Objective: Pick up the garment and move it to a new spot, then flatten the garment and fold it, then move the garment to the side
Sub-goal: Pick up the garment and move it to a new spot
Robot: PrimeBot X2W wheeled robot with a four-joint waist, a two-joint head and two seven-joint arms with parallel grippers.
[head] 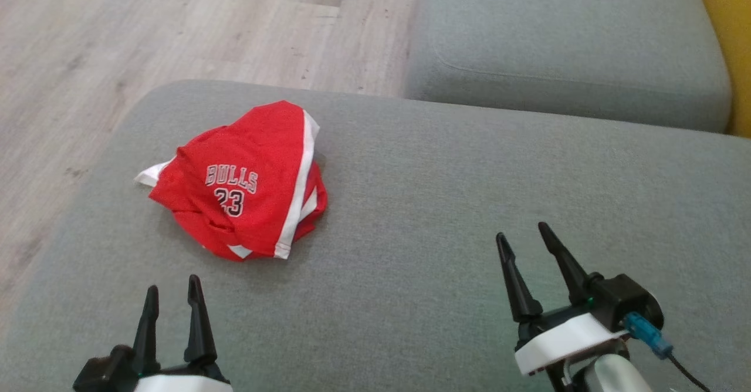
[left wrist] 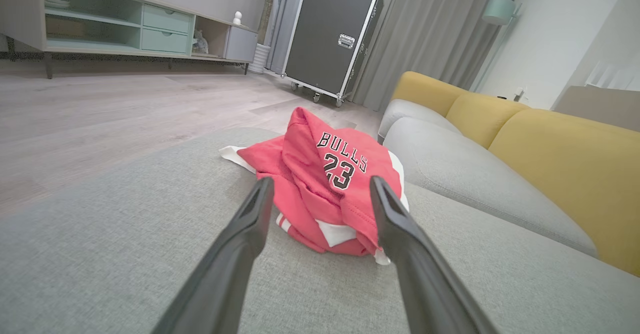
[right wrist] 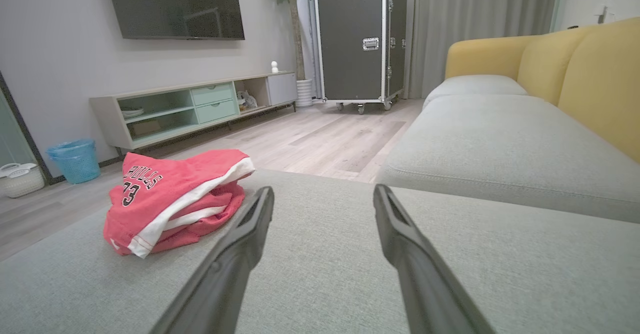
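Very first step here, nothing picked up yet. The red Bulls jersey sits crumpled on the left of the grey sofa seat, close to the edge by the floor. The left claw is spread wide and pointing at it, so I'd say it just needs to reach in. The right claw is spread and empty too. Plenty of bare cushion to the right.

Left gripper and right gripper each show 2 black tapered fingers, white collars.

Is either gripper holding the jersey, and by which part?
Nothing is held. The left gripper and right gripper have open jaws, short of the red jersey crumpled on the grey cushion.
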